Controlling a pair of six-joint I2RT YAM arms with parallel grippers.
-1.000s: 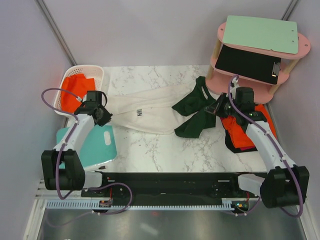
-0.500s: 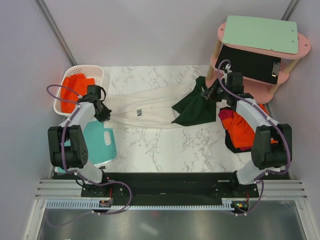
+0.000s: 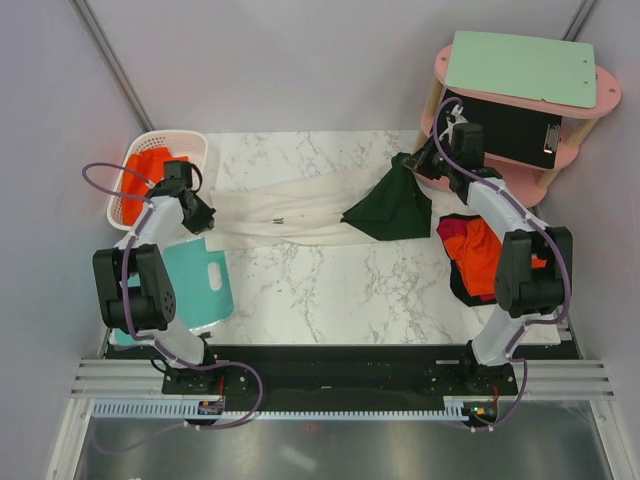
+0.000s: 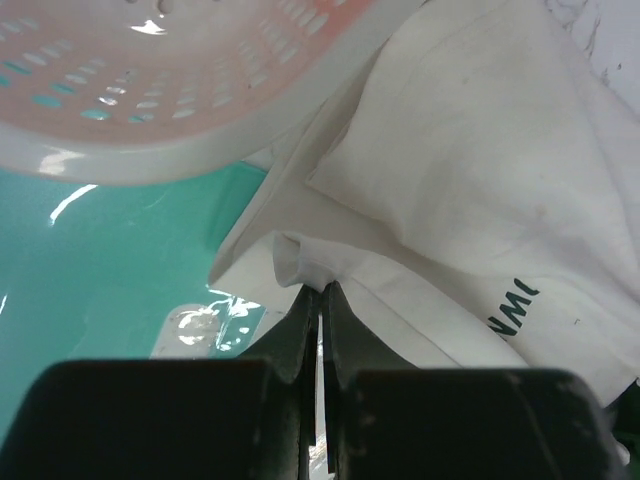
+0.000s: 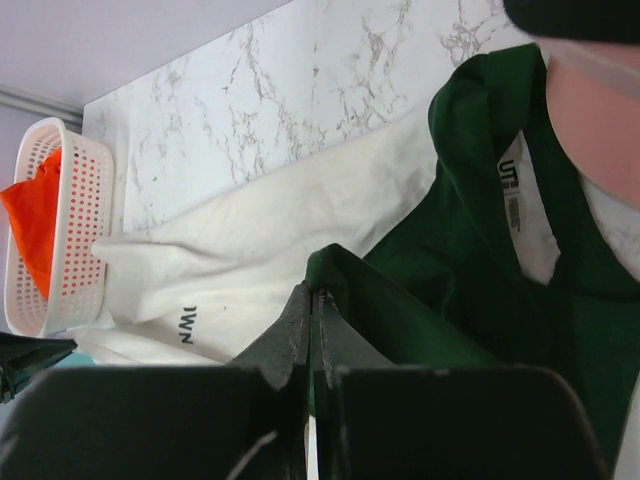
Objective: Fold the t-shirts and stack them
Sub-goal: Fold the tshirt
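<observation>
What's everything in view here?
cream-white cloth t-shirt with dark lettering: one, cream-white, table middle
plain dark green cloth t-shirt: one, dark green, overlapping its right end
white perforated plastic basket: one, white, far left, holding orange cloth
teal plastic board: one, teal, near left
pink two-tier shelf: one, pink, far right
pale green clipboard: one, top tier
black clipboard: one, lower tier
orange garment pile: one, orange, right edge
white marble table: one
left gripper: one, black, gripping cream shirt
right gripper: one, black, gripping green shirt
</observation>
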